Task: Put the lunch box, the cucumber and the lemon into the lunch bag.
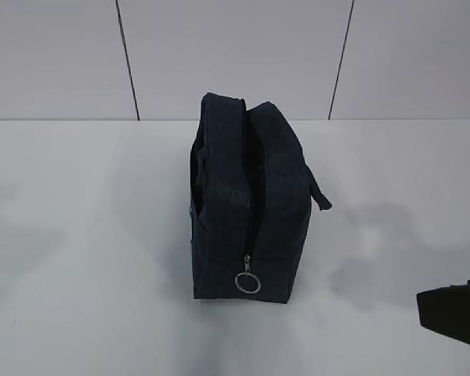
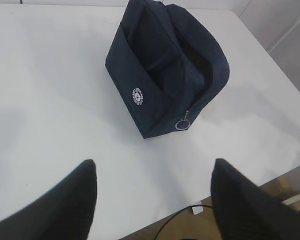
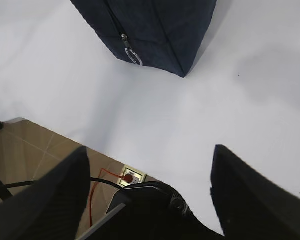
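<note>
The dark navy boxy fabric lunch bag (image 1: 247,207) stands upright in the middle of the white tabletop (image 1: 78,258), well apart from both arms. Its top zipper is open along the top, and the two sides of the mouth stand a little apart, so a dark gap shows between them. The silver ring zipper pull (image 1: 247,282) hangs low on the near end of the bag. One loop handle (image 1: 317,188) falls over the right side. In the left wrist view a small round white logo (image 2: 138,95) shows on the side wall of the bag, and the inside looks dark; what lies inside cannot be told.

The left pincer (image 2: 152,200) hangs above the near edge of the tabletop with its two black fingers (image 2: 65,200) wide apart and nothing between them. The right pincer (image 3: 147,192) also has its fingers (image 3: 250,195) wide apart and holds nothing; it is over the tabletop edge, well to the right of the bag. In the exterior view only a dark part of the right arm (image 1: 454,309) shows at the lower right.
</note>
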Tool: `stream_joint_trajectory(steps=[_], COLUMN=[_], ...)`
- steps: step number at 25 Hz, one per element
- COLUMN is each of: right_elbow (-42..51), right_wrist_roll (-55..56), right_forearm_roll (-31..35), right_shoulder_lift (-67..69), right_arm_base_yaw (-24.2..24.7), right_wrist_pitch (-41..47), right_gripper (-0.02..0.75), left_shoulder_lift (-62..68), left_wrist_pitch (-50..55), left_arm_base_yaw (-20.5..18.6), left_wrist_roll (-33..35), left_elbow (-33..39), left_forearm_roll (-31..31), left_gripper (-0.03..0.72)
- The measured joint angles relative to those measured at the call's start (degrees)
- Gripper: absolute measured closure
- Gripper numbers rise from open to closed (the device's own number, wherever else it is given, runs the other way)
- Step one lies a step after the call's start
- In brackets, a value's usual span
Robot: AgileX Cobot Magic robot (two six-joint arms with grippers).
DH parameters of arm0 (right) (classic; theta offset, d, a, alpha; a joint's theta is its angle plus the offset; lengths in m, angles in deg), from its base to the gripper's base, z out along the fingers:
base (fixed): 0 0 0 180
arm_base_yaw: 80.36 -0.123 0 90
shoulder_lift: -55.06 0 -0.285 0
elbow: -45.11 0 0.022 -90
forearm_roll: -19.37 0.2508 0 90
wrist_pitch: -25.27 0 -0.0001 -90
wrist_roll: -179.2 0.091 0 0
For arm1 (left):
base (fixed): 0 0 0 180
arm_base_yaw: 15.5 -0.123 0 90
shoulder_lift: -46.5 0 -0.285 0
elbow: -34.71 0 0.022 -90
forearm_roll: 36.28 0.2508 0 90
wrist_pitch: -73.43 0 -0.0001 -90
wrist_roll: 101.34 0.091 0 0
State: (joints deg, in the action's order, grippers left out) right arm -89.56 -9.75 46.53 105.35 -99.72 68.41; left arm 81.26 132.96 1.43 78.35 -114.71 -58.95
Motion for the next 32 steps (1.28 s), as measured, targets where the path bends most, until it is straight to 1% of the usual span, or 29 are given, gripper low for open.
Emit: stream_joint_trajectory(steps=[4,7,10,13,17,21,27,32], right_elbow=[3.5,4.4,4.4,4.4,4.4,4.4,4.4,4.4], right_wrist_roll=[-2.9,-4.4,-6.9,-10.4,-11.7,-12.0,-11.7,-11.4], right_forearm_roll=[1.5,1.9,5.0,8.9,10.0,11.4,12.8,16.8], right_shoulder_lift=[0.0,0.3,1.7,4.2,8.2,13.2,20.9,26.4], right_arm_base_yaw=[0.0,0.0,-0.8,-4.7,-12.4,-19.1,-25.7,-29.4], right_wrist_pitch=[-3.8,-6.5,-8.5,-9.8,-12.6,-18.5,-25.7,-33.9], right_gripper=[0.157,0.157,0.157,0.157,0.157,0.157,0.157,0.157], left_shoulder_lift=[0.0,0.0,0.0,0.0,0.0,0.0,0.0,0.0], left_wrist_pitch=[-0.1,-0.2,-0.2,-0.2,-0.2,-0.3,-0.3,-0.3], left_arm_base_yaw=[0.0,0.0,0.0,0.0,0.0,0.0,0.0,0.0], left_wrist_roll=[0.0,0.0,0.0,0.0,0.0,0.0,0.0,0.0], left_elbow=[0.0,0.0,0.0,0.0,0.0,0.0,0.0,0.0], left_forearm_roll=[0.0,0.0,0.0,0.0,0.0,0.0,0.0,0.0], left_gripper=[0.187,0.187,0.187,0.187,0.187,0.187,0.187,0.187])
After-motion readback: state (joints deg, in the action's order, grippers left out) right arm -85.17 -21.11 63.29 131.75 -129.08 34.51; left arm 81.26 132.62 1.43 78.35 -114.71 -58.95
